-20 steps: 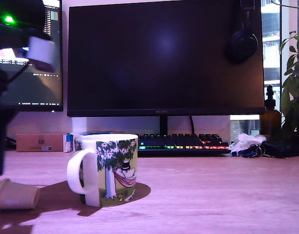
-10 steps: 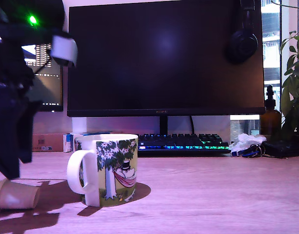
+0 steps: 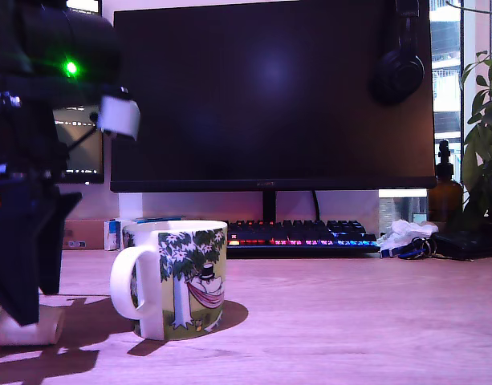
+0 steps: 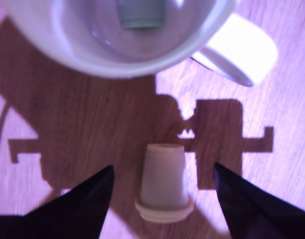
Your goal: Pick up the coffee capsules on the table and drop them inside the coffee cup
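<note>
We can read no brand or lettering: the coffee cup (image 3: 178,278) carries only its print of a green leafy tree, a top-hatted figure and a pink hammock, and the small text on the side screen (image 3: 79,148) is too fine to make out. Our hand (image 4: 162,174) is released, its two dark fingers (image 4: 77,209) spread wide on either side of a pale capsule (image 4: 163,183) that lies on its side on the counter (image 3: 350,321), touching neither. In the wrist view the cup sits at 12 o'clock from that capsule, and a grey-teal capsule (image 4: 140,14) rests inside it. In the exterior view the arm (image 3: 25,176) covers part of the pale capsule, at 9 o'clock from the cup. Behind the cup, toward 12 o'clock, stand a large dark monitor (image 3: 270,96) and a backlit keyboard (image 3: 302,235); headphones (image 3: 400,64) hang at 1 o'clock, with a brown bottle (image 3: 444,192) and a plant (image 3: 482,136) at 2 o'clock.
</note>
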Controlling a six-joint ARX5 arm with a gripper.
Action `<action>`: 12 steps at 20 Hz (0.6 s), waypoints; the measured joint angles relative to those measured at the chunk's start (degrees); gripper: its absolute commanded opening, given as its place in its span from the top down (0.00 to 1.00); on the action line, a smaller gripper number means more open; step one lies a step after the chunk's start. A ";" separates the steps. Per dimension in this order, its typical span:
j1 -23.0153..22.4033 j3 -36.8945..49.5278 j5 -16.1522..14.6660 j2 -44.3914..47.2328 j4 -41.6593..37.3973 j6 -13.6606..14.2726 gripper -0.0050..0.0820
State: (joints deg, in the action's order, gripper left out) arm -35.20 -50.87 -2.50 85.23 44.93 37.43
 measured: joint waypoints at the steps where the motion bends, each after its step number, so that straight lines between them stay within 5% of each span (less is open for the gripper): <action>1: 0.00 0.00 0.02 0.44 0.02 0.15 0.27; 12: 0.66 0.00 0.07 3.80 0.11 0.24 0.27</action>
State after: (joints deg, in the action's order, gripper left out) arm -34.54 -50.87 -2.44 89.03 45.04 37.67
